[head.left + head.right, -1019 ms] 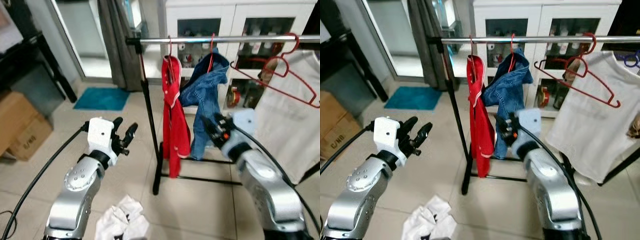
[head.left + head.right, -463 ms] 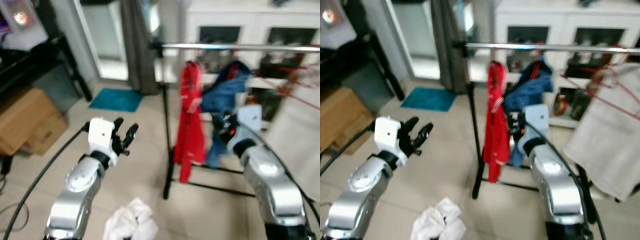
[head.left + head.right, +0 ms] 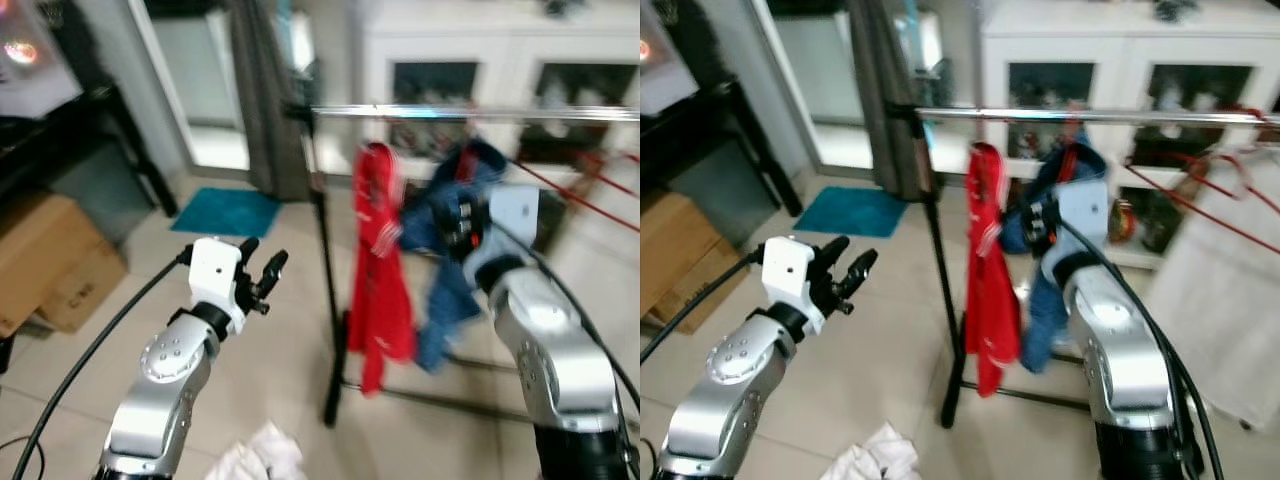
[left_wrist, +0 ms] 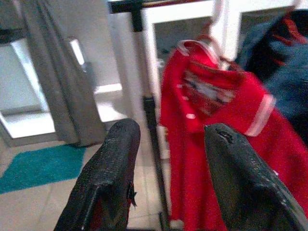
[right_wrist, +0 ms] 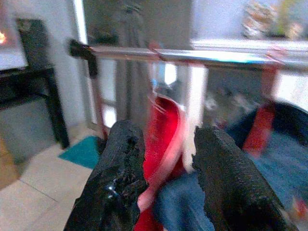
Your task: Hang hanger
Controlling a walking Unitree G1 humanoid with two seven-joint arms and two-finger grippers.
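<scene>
Both hands are held up with fingers spread and nothing gripped, the left hand (image 3: 262, 276) lower, out in front of the rack (image 3: 1080, 116), the right hand (image 3: 1037, 222) raised by the red hanger (image 3: 1185, 190) hooked there.

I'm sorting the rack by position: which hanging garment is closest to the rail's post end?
The red shirt. It hangs nearest the black upright post; the blue denim garment hangs farther along the rail, beside the right gripper.
</scene>
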